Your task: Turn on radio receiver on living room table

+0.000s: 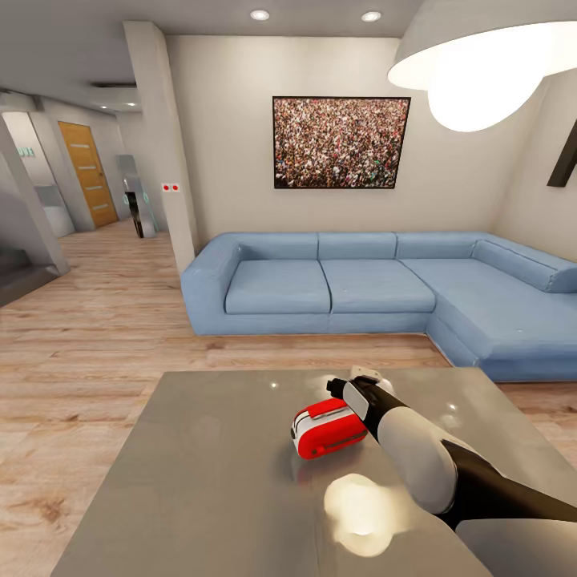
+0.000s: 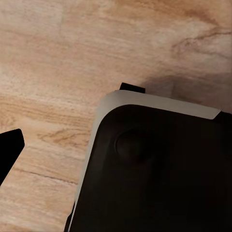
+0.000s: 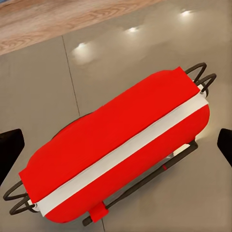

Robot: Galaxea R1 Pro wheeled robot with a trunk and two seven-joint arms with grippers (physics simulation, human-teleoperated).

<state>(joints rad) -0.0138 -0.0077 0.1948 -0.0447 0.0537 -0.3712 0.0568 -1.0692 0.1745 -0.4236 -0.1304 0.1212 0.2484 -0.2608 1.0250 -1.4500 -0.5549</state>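
On my head view I'm looking across the counter, a glossy grey stone-like top, with the radio receiver sitting on it right of the middle. My right arm reaches in from the lower right, and its wrist is just above and behind the radio, close enough that I cannot tell from here whether it touches. The right hand itself is hidden past the wrist on this view. Beyond the counter is the light wood plank floor, then a blue L-shaped sofa against the beige wall, with a crowd photo picture above it. A grey dome pendant lamp glows at the upper right, and its reflection shines on the counter near my forearm. A hallway with an orange-brown door opens at the left.

On my left wrist view I see wood floor and a dark rounded body with a pale edge. 1 dark fingertip of the left hand shows at the frame's edge; I cannot tell how wide that hand stands.

On my right wrist view the red radio with its white band lies on the grey counter directly under the right hand, thin wire handle loops at both ends. The 2 fingertips stand wide apart, 1 at each side of the frame, clear of the radio
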